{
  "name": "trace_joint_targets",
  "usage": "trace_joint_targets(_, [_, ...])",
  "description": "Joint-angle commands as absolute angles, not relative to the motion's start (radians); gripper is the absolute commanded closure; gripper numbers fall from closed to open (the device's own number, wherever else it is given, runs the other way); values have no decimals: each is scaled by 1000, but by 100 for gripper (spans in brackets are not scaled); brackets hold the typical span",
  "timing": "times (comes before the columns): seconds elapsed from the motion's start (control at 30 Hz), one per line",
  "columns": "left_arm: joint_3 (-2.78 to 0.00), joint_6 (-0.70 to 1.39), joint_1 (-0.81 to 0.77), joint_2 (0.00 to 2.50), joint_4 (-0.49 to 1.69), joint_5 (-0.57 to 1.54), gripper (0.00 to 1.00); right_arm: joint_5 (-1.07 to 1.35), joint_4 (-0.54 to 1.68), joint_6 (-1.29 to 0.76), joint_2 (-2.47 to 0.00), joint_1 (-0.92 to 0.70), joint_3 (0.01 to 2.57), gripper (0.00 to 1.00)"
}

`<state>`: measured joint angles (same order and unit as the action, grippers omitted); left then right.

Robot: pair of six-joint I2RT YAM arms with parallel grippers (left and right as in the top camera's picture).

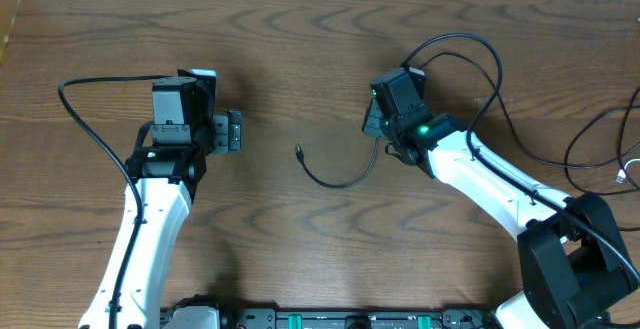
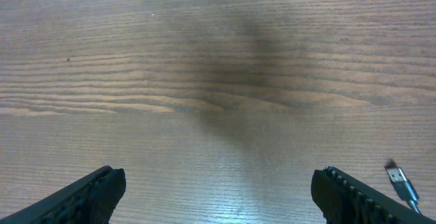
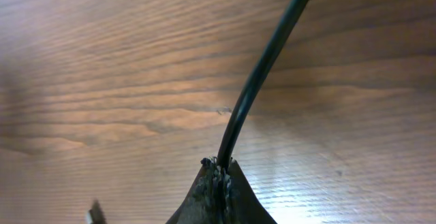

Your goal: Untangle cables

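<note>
A thin black cable [image 1: 340,185] lies in a curve at the table's middle, its small plug end [image 1: 299,152] pointing left. My right gripper [image 1: 373,127] is shut on this cable. In the right wrist view the cable [image 3: 262,74] rises from between the pinched fingertips [image 3: 219,171], and a plug tip [image 3: 95,214] shows at the lower left. My left gripper [image 1: 236,131] stands wide open to the left of the plug, holding nothing. In the left wrist view its jaws [image 2: 218,186] are far apart over bare wood, with the plug [image 2: 399,178] just beyond the right finger.
More black cable [image 1: 590,147] loops at the table's right edge, with a white cable [image 1: 628,172] beside it. The right arm's base [image 1: 570,259] fills the lower right corner. The wooden table [image 1: 300,49] is bare at the back.
</note>
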<state>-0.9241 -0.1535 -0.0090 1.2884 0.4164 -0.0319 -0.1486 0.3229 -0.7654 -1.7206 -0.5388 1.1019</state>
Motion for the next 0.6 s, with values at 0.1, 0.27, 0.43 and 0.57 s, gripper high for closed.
trace_joint_targets(0.1, [-920,-151,-5,1280,419,-37,8,-237,362,-743,-1700,-525,1098,99])
trace_joint_targets(0.27, [-920,-151,-5,1280,419,-37,8,-257,398,-742,-1694,-503,1098,99])
trace_joint_targets(0.43, [-920,-151,-5,1280,419,-37,8,-274,442,-697,-1644,-456,1098,99])
trace_joint_targets(0.57, [-920,-151,-5,1280,419,-37,8,-361,521,-693,-1552,-396,1098,99])
